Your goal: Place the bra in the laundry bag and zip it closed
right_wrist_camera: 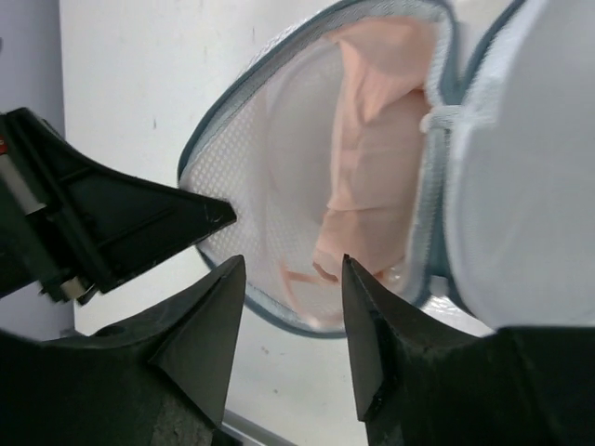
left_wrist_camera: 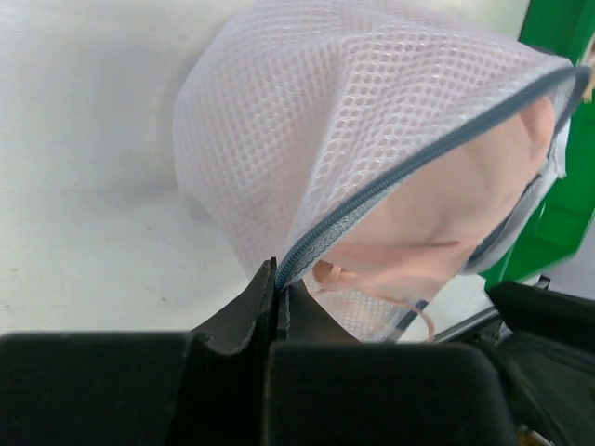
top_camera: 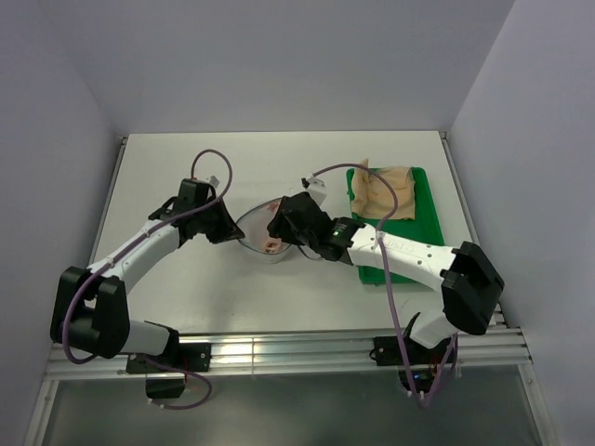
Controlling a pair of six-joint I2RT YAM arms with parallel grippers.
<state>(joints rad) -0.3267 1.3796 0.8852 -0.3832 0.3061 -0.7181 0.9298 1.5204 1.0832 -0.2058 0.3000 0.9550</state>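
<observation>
The laundry bag point(top_camera: 258, 229) lies mid-table, a white mesh bag with a grey zip rim point(left_wrist_camera: 372, 195), its two halves gaping apart. The pale pink bra point(right_wrist_camera: 372, 167) sits inside it, and a thin strap loops near the lower rim. My left gripper point(left_wrist_camera: 277, 279) is shut on the zip rim at the bag's left edge. From the right, my right gripper point(right_wrist_camera: 290, 262) stands open over the right part of the bag's open mouth with nothing between its fingers. The bag's other dome point(right_wrist_camera: 530, 158) bulges to the right of the bra.
A green tray point(top_camera: 423, 218) lies to the right of the bag, with a tan-beige garment point(top_camera: 381, 193) draped over its far end. The right arm reaches across the tray's near left part. The left gripper's finger point(right_wrist_camera: 139, 223) shows close to the right gripper.
</observation>
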